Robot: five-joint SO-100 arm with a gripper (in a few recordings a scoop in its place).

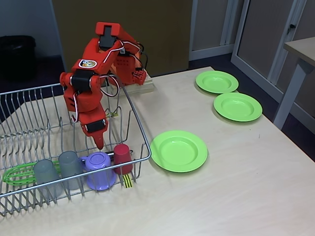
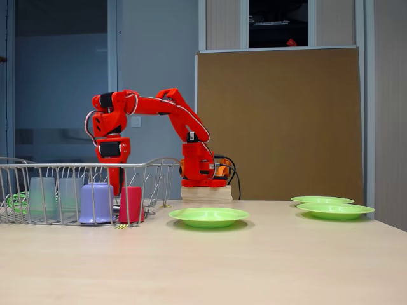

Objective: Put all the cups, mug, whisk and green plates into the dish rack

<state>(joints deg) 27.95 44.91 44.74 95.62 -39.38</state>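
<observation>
Filling the nine-o'clock half of the table [image 1: 231, 196] in a fixed view: dish rack [image 1: 140, 129], silver wire, striped tag on the table under its near rim, already loaded along its six-o'clock edge. Reaching over it from a wooden block at twelve o'clock: red arm, folded high and pointing straight down, presumably so as to clear the rack's rim and dividers. Hanging inside the rack just behind the red cup and the mug: gripper [image 1: 100, 142], [image 2: 116, 188], fingers close together and tapering to a point, nothing between them; probably closed and empty, though the jaw line too small to read with certainty.

Lying on bare table, outside the rack: three green plates. Largest-looking plate [image 1: 178, 150] nearest, at about three o'clock of the rack's corner, just beside it; second plate [image 1: 237, 106] toward two o'clock; third plate [image 1: 217, 81] beyond it, near the far table edge. All flat, rims up, untouched, awkward for a two-finger pinch unless taken by the rim.

Standing mouth-down in a row inside the rack, likely for draining: mug [image 1: 99, 170], lavender, handle toward nine o'clock; two grey cups [image 1: 71, 164], [image 1: 46, 173] at its nine o'clock; red cup [image 1: 122, 155] at its three o'clock, against the rack's end wall.

Lying flat behind the grey cups: whisk [image 1: 15, 173], green loops showing.

Judged progress: everything racked except the plates.
</observation>
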